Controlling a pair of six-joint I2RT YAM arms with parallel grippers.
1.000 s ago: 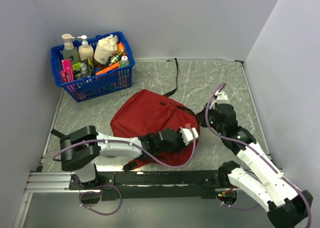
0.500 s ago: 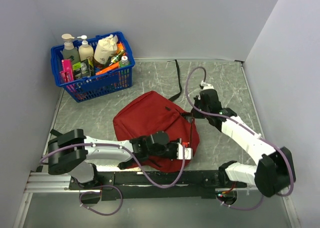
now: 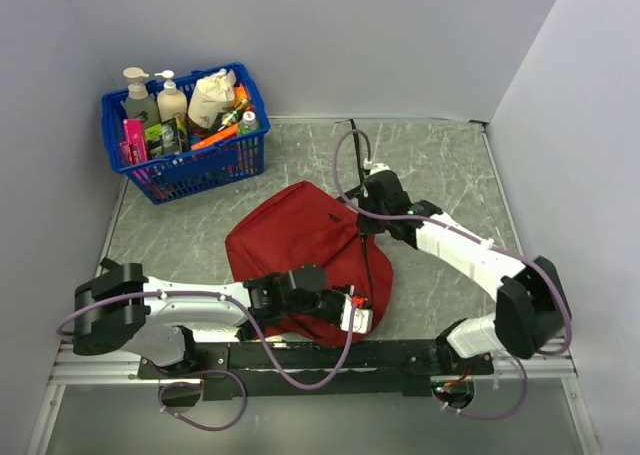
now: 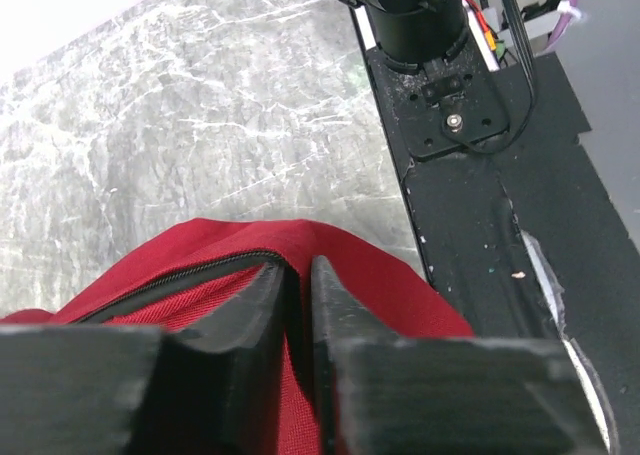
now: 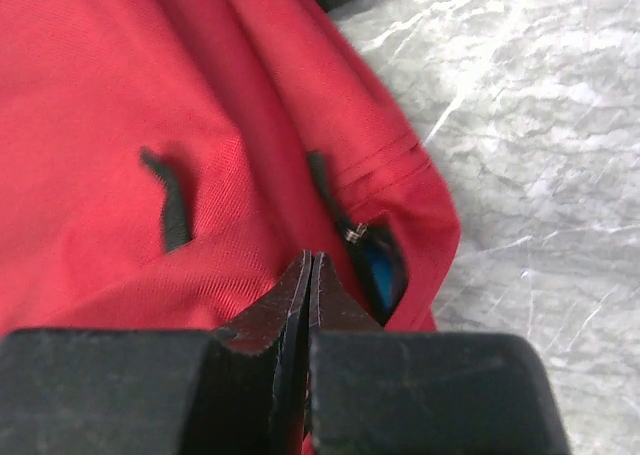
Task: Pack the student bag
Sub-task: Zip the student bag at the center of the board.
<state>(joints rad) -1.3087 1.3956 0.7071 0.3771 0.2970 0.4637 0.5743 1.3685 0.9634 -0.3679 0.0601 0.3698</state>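
My left gripper (image 4: 298, 290) is clamped on the student bag (image 3: 300, 237) beside its zipper (image 4: 170, 280). My right gripper (image 5: 308, 275) is clenched at its far edge, grasp unverified. Bag lies central on the table (image 3: 450, 165). Advised: draw apart gently, keeping the zipper line taut.

Student bag (image 3: 300, 237) is deep red, with a black zipper (image 4: 180, 279) and black straps (image 3: 352, 145). Worktop (image 3: 440, 155) is grey marble with white veins all over. Basket (image 3: 200, 167) is bright blue. Left end effector (image 4: 297, 285) and right end effector (image 5: 308, 275) are both plain black.
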